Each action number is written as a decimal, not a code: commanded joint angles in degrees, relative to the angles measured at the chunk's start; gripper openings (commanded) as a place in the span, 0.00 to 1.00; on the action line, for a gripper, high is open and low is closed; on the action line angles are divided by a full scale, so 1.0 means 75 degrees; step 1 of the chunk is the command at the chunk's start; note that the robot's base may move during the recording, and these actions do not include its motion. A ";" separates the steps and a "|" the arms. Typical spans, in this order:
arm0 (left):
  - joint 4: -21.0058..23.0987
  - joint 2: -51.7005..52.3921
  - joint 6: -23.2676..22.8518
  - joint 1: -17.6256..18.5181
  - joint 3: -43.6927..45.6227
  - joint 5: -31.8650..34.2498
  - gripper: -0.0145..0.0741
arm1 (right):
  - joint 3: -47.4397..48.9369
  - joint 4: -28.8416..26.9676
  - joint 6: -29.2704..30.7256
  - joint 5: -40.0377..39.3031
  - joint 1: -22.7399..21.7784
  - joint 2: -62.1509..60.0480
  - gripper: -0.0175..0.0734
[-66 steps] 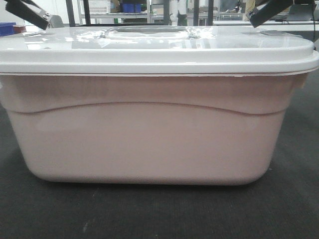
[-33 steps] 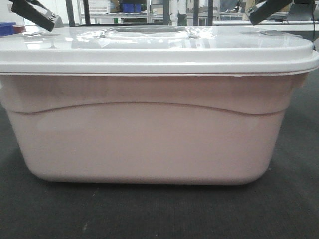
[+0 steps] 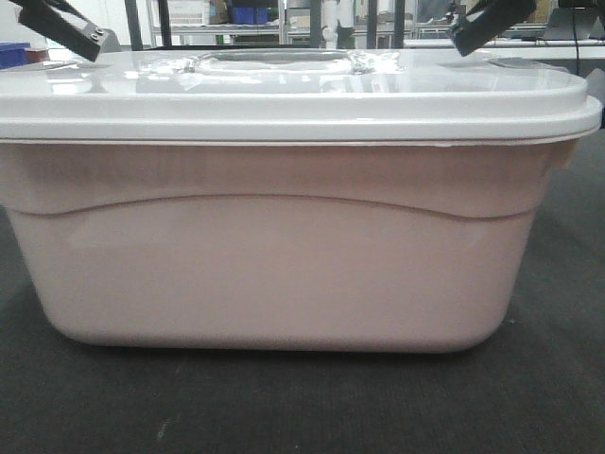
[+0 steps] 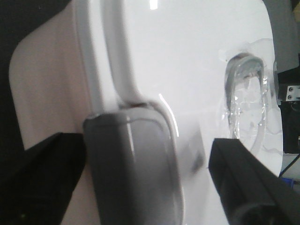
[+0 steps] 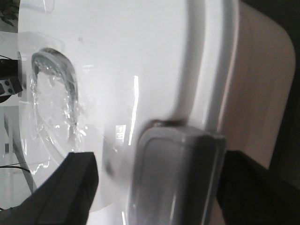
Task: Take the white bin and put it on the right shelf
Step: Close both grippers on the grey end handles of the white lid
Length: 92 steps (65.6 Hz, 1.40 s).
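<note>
Bin [image 3: 284, 274] is pinkish-white, round-cornered, ridged (glossy white lid [image 3: 284, 99] on top)

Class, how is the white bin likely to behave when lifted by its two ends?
The white bin probably stays stiff, given its ridged moulded wall. Its glossy lid looks slippery, so a grip may slide there. Wide and low, it seems unlikely to tip; its weight cannot be judged, since the walls are opaque.

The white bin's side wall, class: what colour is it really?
Pale pinkish-white on the white bin, under a glossy white lid; best seen in the front-facing view.
</note>
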<state>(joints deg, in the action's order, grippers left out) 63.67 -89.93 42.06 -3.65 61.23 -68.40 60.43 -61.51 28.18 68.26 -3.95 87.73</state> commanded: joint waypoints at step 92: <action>0.0487 0.0296 0.0149 0.0029 0.0198 -0.0931 0.48 | 0.0194 -0.0669 0.0553 0.0753 0.0003 -0.0335 0.66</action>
<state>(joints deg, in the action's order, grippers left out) 63.92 -89.93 42.26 -4.06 61.23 -68.10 60.43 -60.63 29.25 67.91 -4.19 87.69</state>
